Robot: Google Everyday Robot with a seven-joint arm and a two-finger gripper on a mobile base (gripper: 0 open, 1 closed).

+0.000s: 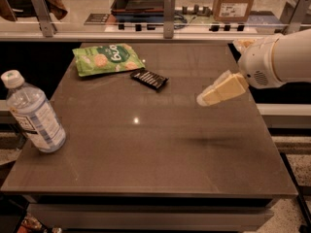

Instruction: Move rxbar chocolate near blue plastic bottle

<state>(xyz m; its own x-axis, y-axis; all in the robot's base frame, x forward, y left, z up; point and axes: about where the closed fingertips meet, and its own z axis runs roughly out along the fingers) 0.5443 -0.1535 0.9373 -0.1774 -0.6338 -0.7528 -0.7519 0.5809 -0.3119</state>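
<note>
I see a dark brown table (160, 149) filling most of my view, with a small glint of light (136, 121) on its top; the gripper (208, 98) hangs above its right side; behind the far edge runs a pale rail (97, 34) with upright metal posts (168, 13); beyond it I make out a light floor (87, 4), a cardboard box (235, 3) and a dark flat tray (141, 0); speckled flooring (294, 152) shows at the right.

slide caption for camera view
Cream end effector over right side of dark table; flat black rxbar wrapper far from clear blue-labelled plastic bottle.
</note>
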